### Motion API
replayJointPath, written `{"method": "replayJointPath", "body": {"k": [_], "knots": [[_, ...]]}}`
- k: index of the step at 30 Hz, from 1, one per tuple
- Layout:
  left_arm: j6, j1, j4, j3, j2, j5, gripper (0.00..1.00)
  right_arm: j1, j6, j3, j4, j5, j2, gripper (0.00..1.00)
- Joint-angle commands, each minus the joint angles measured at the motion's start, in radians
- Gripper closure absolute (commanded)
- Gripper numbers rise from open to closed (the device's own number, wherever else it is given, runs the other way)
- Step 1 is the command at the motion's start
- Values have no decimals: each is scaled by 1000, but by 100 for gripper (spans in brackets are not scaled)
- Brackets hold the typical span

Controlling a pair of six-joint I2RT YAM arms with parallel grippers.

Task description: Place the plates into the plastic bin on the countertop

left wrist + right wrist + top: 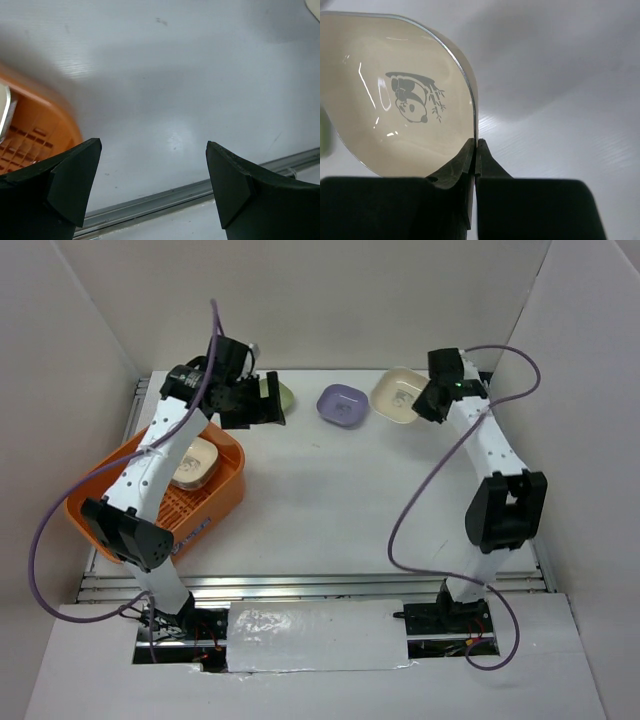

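In the top view, the two arm bases sit closest, at the metal rail (320, 585) along the front of the countertop (320, 500). The plastic bin (100, 502) lies at the left, partly under the left arm, its long axis running from near-left to far-right. It holds one pale plate (195, 462), face up (more may be hidden under the arm). The left gripper (262, 408) hangs beyond the bin's far corner, and a green plate (284, 394) peeks out just behind it. A lilac plate (343, 404) sits face up at the far middle, and just to its right is the cream plate (400, 396), with the right gripper (432, 405) at its right edge.

In the left wrist view, the left gripper (152, 185) has its jaws spread wide with nothing between them, over bare countertop (175, 75). A corner of the plastic bin (45, 115) shows at the left.

In the right wrist view, the right gripper (476, 155) is pinched tight on the rim of the cream plate (395, 100). The plate stretches up and left from the fingers, and its bowl with the panda print (412, 97) faces the camera. The plate is clear of the countertop.
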Motion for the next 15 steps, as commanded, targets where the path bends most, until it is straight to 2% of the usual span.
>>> {"method": "replayJointPath", "body": {"k": [1, 5, 9, 11, 15], "knots": [[7, -54, 70, 53, 34, 36, 1, 122, -9, -78, 16, 48, -153, 100], [7, -94, 114, 46, 76, 80, 1, 292, -15, -132, 13, -64, -253, 100], [-8, -110, 173, 11, 82, 109, 1, 393, -9, -190, 44, -189, -324, 100], [-9, -111, 173, 11, 92, 108, 1, 412, 8, -215, 87, -261, -375, 100], [-3, -116, 174, -1, 102, 109, 1, 468, 3, -191, 84, -303, -405, 100]]}}
